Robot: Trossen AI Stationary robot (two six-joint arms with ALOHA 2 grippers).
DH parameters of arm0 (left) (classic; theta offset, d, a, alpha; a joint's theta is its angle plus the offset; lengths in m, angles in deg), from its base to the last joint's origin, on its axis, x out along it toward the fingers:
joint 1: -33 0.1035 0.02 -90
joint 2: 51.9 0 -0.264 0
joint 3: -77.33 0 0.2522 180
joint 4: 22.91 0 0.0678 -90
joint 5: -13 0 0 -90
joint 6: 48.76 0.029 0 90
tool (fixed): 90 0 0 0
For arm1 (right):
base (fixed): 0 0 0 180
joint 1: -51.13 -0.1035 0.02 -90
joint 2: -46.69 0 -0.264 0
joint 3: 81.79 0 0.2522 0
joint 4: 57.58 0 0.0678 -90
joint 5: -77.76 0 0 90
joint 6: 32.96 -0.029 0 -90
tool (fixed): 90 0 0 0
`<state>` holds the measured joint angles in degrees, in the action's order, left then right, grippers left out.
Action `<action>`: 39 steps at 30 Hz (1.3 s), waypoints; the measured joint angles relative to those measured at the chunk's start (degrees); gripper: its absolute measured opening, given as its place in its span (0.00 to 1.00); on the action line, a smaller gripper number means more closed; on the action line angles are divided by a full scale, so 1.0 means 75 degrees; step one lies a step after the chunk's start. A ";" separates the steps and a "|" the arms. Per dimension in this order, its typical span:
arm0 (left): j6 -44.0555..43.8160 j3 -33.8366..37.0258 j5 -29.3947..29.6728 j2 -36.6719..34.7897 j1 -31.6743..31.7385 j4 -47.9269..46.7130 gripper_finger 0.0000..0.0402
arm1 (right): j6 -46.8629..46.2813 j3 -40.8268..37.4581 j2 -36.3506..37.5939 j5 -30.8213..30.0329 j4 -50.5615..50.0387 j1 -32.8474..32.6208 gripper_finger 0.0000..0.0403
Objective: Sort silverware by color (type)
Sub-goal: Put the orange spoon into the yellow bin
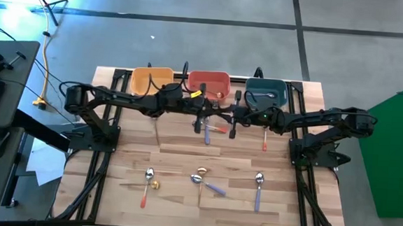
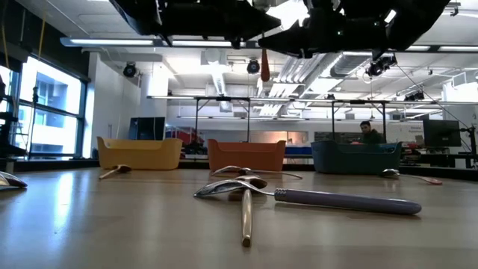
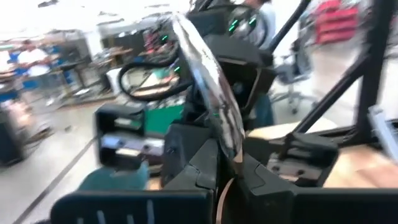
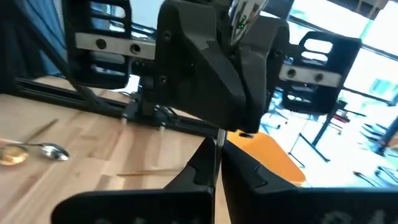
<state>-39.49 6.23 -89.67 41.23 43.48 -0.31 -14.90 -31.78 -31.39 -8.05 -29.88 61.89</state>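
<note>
Both grippers met above table, just in front of red bin [image 1: 209, 85]. Handover spot half hidden by dark arms.

Left gripper [image 1: 202, 120] closed on spoon [image 3: 211, 87] (shiny bowl seen sticking up past fingers).

Right gripper [image 1: 233, 122] closed on thin handle [image 4: 219, 152]; same spoon or not, cannot be told.

More spoons [image 1: 204, 180] left lying well in front of red bin.

We see bright ceiling strip lights [image 2: 224, 42] and window glare; the left wrist view is motion-blurred, the nearest spoon [image 2: 314, 196] sharp.
</note>
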 joint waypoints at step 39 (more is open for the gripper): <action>0.4152 0.0023 0.3488 -0.0566 0.4702 -0.9053 0.00 | 0.0201 0.0003 0.0012 -0.2383 -0.0874 0.0021 0.01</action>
<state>-8.35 6.41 -63.50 36.98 78.75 -68.21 -13.39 -31.76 -31.30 -25.92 -36.43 62.04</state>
